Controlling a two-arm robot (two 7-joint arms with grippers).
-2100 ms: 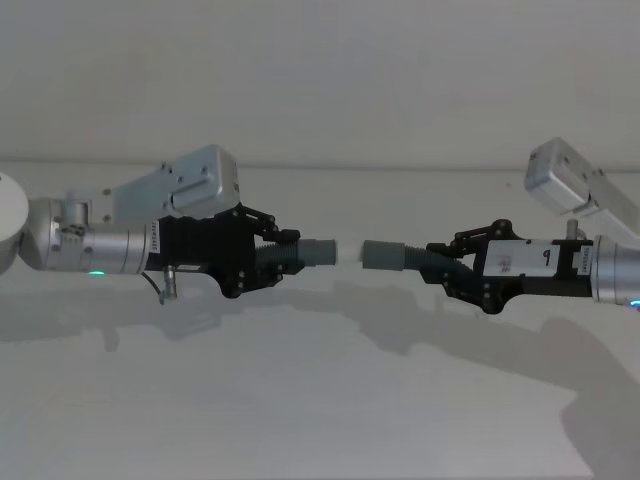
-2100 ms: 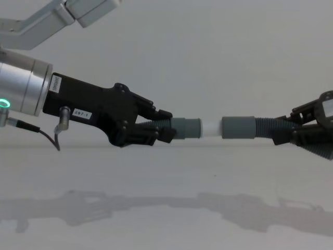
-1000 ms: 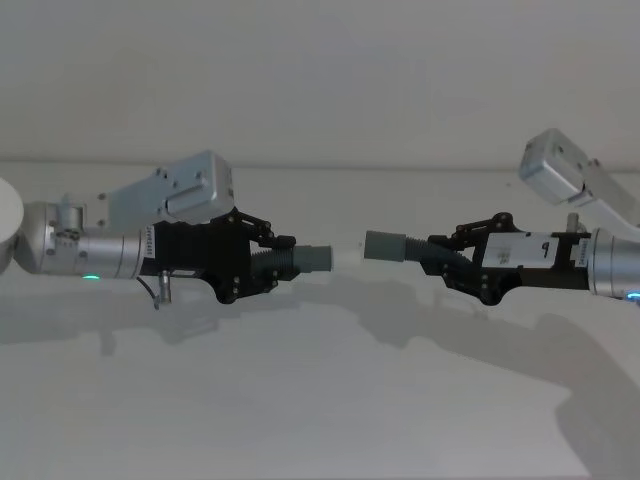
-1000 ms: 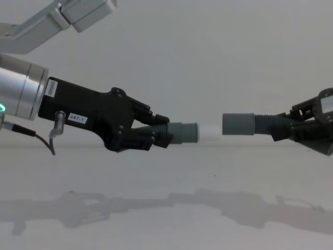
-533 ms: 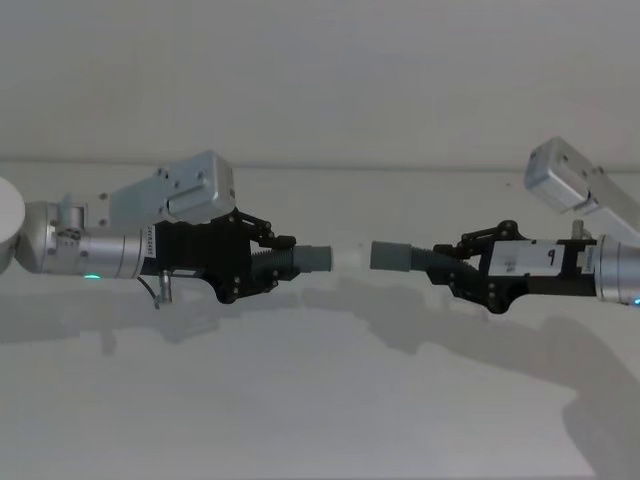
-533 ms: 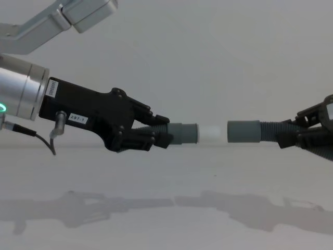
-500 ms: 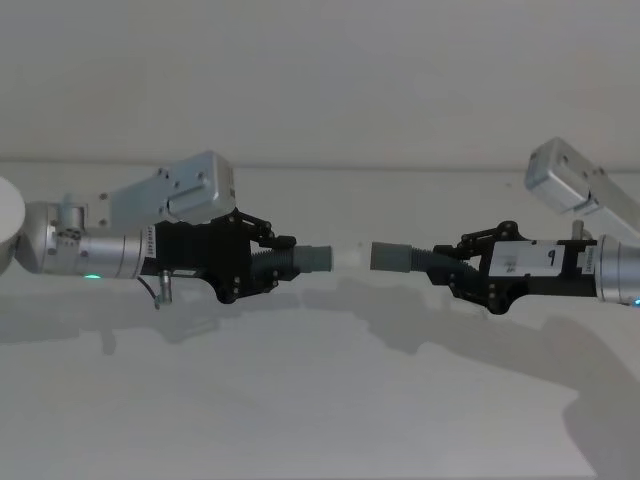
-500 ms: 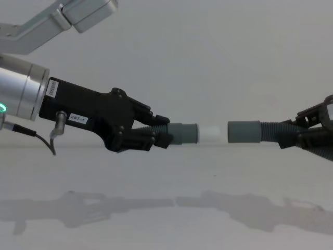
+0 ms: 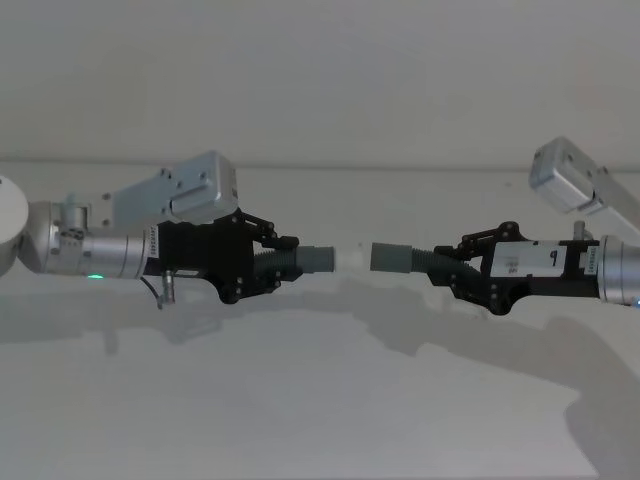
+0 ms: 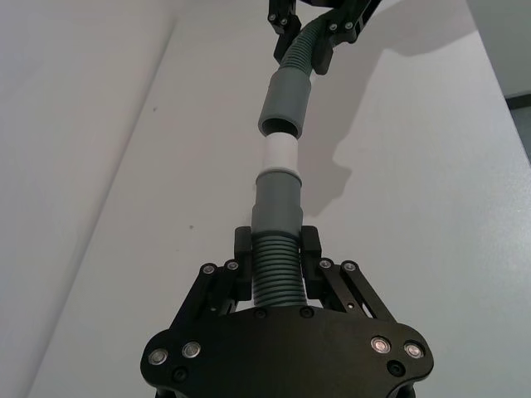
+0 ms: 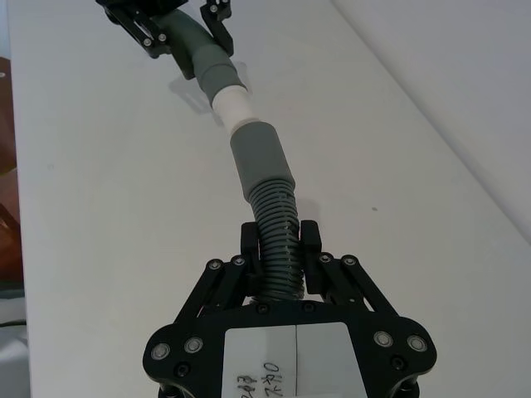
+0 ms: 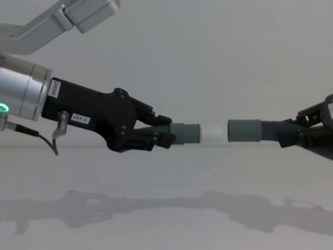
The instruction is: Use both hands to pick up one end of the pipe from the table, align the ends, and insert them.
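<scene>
Both pipe pieces hang above the table (image 9: pixel 320 400), held end to end in one line. My left gripper (image 9: pixel 275 263) (image 12: pixel 162 136) (image 10: pixel 276 247) is shut on the ribbed hose (image 10: pixel 276 278) of the piece whose grey cuff (image 12: pixel 186 133) ends in a white tip (image 12: pixel 213 134) (image 10: pixel 280 152). My right gripper (image 9: pixel 452 268) (image 11: pixel 278 239) (image 12: pixel 297 136) is shut on the ribbed part of the other piece (image 11: pixel 275 224). Its cuff (image 12: pixel 243 130) (image 9: pixel 390 256) faces the white tip, mouth right at the tip's end. Whether the tip is inside, I cannot tell.
Behind the table stands a pale wall (image 9: pixel 320 80). The arms' silver links (image 9: pixel 180 195) (image 9: pixel 575 180) rise behind the grippers. Dark shadows of the arms lie on the table below them.
My left gripper has shifted slightly right, bringing the white tip up to the other cuff. Earlier the right gripper drew back to the right a little; it now holds still.
</scene>
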